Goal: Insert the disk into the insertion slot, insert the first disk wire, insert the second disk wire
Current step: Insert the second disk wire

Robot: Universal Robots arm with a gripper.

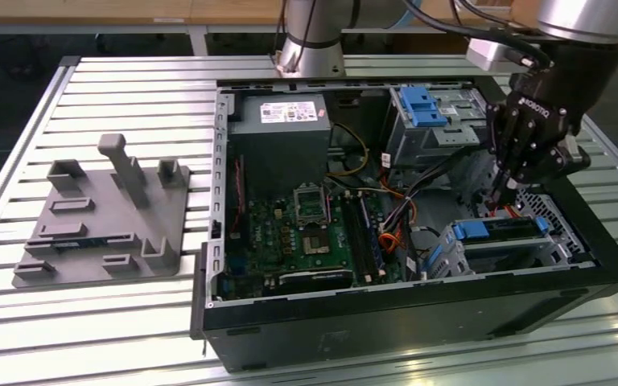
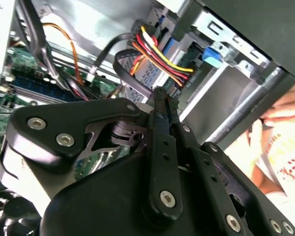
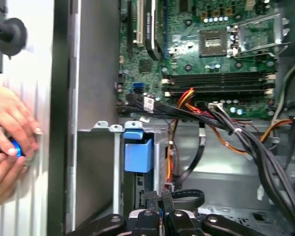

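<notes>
In the exterior view the black claw (image 1: pixel 505 191) hangs inside the open computer case (image 1: pixel 395 322), at the exterior view's right, its fingertips pressed close together just above the rear edge of the disk (image 1: pixel 502 231). In the second wrist view the claw (image 2: pixel 163 94) shows two slim fingers (image 2: pixel 160 128) lying side by side with barely a gap, their tips close against a bundle of red, yellow and black wires (image 2: pixel 157 59) that ends in a flat dark plug; whether they pinch anything I cannot tell. In the first wrist view the claw (image 3: pixel 157 196) reaches toward the same dark cable end beside a blue carrier tab (image 3: pixel 138 150).

The disk sits low in the insertion slot (image 1: pixel 550 245), a bare silver cage at the case's near right corner in the exterior view; its blue frame shows at the end facing the motherboard.

Farther in lies the green motherboard (image 1: pixel 309 233), and beyond it the grey power supply (image 1: pixel 279 133) and a taller silver cage with a blue clip (image 1: pixel 422 104). The arm's base (image 1: pixel 311 40) stands behind the case.

On the slatted metal tabletop (image 1: pixel 126 88), at the exterior view's left, rests a grey fixture plate (image 1: pixel 100 229) with upright posts.

In the first wrist view a person's hands (image 3: pixel 10 142) rest outside the case wall, holding something small and blue.
</notes>
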